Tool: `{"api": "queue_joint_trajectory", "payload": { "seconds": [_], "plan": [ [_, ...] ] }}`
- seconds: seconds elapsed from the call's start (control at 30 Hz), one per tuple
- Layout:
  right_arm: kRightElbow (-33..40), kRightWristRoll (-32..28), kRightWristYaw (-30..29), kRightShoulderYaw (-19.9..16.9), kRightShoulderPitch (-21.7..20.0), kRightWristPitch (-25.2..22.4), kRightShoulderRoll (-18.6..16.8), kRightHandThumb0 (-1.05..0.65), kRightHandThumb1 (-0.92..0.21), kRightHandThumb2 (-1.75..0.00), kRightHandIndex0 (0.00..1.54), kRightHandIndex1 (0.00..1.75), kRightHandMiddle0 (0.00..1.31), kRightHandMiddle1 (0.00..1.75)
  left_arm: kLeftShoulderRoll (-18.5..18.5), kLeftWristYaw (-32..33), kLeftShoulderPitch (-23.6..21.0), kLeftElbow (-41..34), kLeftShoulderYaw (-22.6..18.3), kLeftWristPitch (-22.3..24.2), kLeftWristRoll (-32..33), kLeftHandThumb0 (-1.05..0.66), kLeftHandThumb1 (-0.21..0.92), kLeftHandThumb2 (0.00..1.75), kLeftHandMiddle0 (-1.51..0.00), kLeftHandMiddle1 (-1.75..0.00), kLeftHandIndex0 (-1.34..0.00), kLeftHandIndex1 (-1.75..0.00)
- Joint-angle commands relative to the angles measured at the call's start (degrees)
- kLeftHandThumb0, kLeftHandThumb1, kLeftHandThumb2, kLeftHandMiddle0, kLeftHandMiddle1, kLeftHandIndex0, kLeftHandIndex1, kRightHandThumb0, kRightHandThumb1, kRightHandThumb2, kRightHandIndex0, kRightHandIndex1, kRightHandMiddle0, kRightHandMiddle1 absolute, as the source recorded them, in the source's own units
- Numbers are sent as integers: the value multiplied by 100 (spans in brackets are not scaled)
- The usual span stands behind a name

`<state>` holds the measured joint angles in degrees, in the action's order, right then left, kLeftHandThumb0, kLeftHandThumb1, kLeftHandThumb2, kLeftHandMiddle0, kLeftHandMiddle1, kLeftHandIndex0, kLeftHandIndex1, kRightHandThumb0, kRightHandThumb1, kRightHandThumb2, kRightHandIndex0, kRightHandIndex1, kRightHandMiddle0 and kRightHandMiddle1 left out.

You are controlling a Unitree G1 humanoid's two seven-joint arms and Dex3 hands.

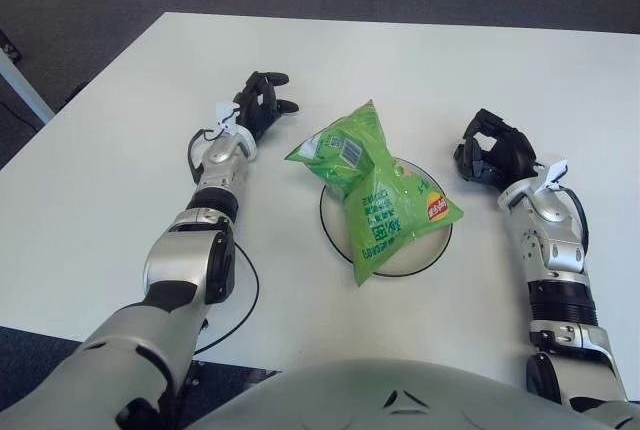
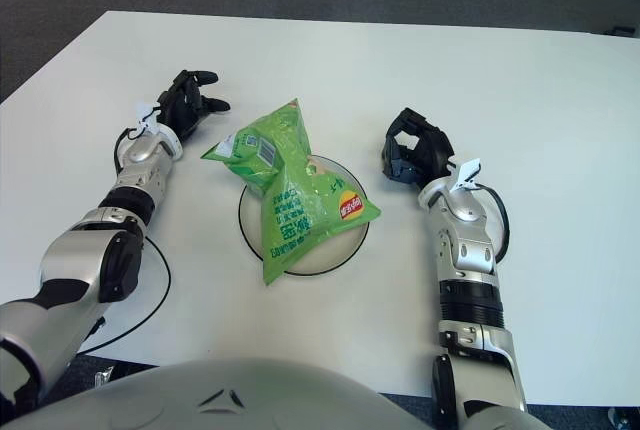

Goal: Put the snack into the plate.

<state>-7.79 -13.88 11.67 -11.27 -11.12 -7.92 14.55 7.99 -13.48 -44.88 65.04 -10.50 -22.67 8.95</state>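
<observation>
The green snack bag [image 1: 375, 195] lies on the plate [image 1: 433, 246] on the white desk [image 1: 420, 70]. The left hand [image 1: 260, 102] is beside it, fingers loose, holding nothing. The right hand [image 1: 492, 156] is on the other side, fingers curled, holding nothing.

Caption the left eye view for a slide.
Green crinkled snack bag lying across the round white plate, both hands empty: left hand beside it, right hand opposite.

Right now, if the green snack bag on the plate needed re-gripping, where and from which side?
Probably the crumpled upper end of the green foil snack bag, which overhangs the white round plate toward the left robot hand. Come from the left: that hand shows closest, and the bunched end is narrower than the puffed body.
</observation>
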Motion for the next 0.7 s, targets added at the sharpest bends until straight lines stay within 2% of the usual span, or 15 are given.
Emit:
{"api": "queue_joint_trajectory", "payload": {
  "seconds": [0.0, 0.2, 0.5, 0.67],
  "plan": [
    [-253, 116, -142, 5, 329, -204, -108, -47, -35, -127, 131, 175, 59, 175, -114, 403, 266, 120, 72, 328, -179, -43, 51, 108, -99, -174, -47, -174],
    [-283, 92, -180, -5, 333, -51, -135, -47, -34, -129, 132, 175, 60, 175, -183, 544, 386, -51, 116, 345, -247, -44, 45, 115, -113, -175, -51, -175],
    [-374, 58, -201, -32, 308, 25, -146, -48, -33, -130, 132, 175, 60, 175, -231, 552, 614, -336, 153, 254, -294, -44, 44, 116, -119, -175, -51, -175],
    [-391, 55, -220, -51, 314, 63, -146, -48, -33, -130, 132, 175, 61, 175, -220, 609, 887, -762, 209, 237, -360, -44, 45, 115, -121, -175, -51, -175]
  ]
}}
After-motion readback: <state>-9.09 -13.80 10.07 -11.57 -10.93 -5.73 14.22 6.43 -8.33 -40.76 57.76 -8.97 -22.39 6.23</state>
